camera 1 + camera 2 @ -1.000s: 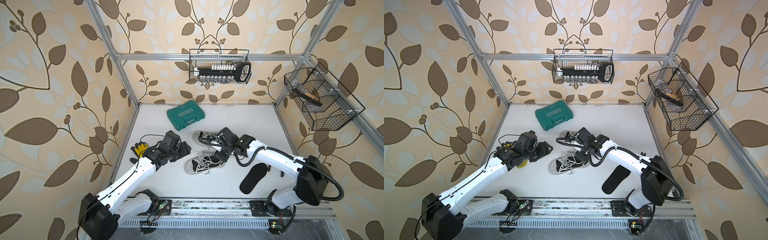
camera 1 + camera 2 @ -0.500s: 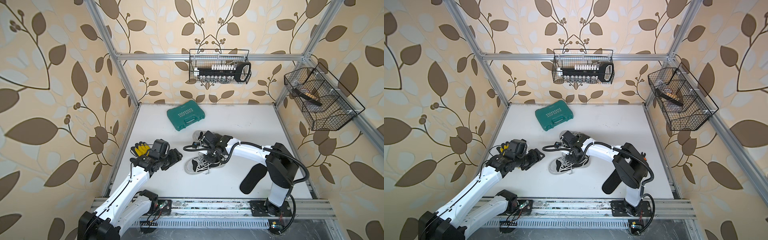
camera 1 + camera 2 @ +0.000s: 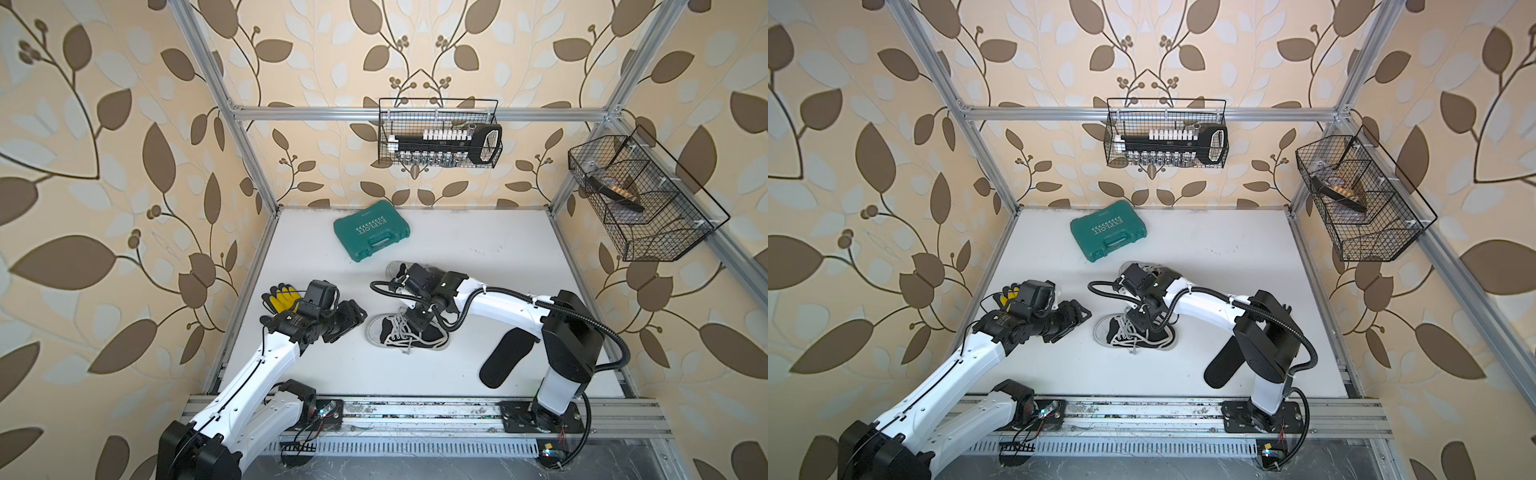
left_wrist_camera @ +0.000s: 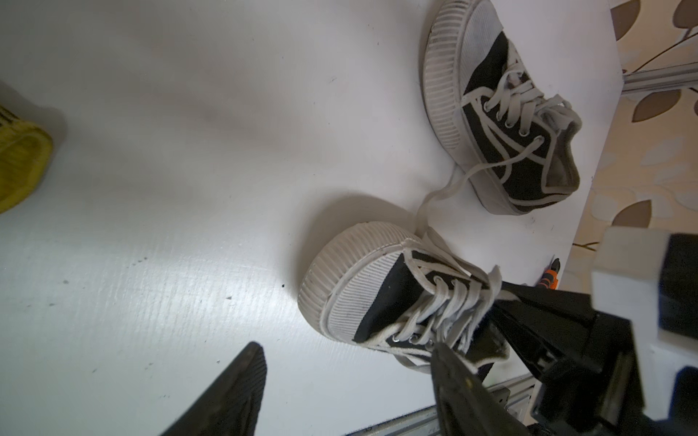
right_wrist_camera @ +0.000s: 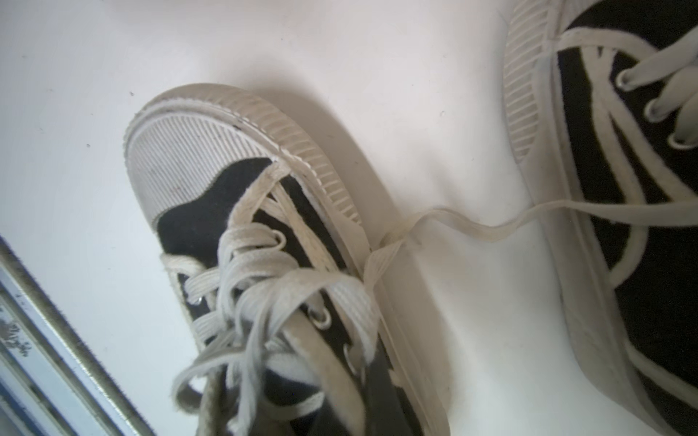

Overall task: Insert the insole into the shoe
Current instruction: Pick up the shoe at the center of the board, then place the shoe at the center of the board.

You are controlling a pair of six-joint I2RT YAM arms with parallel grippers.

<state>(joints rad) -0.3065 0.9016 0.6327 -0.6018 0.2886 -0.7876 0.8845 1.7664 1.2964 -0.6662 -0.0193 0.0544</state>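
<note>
Two black canvas shoes with white laces lie mid-table. The near shoe has my right gripper shut on the edge of its opening by the laces. In the right wrist view my own fingers do not show. The far shoe is partly under the right arm. The black insole lies flat near the right arm's base. My left gripper hovers open and empty, just left of the near shoe's toe.
A teal tool case lies at the back. Yellow-black gloves lie under the left wrist. Wire baskets hang on the back wall and the right frame. A loose lace links the two shoes.
The right gripper came down onto the near shoe's opening and closed there, with its elbow swung in and up. The left gripper drew back slightly leftward, still open.
</note>
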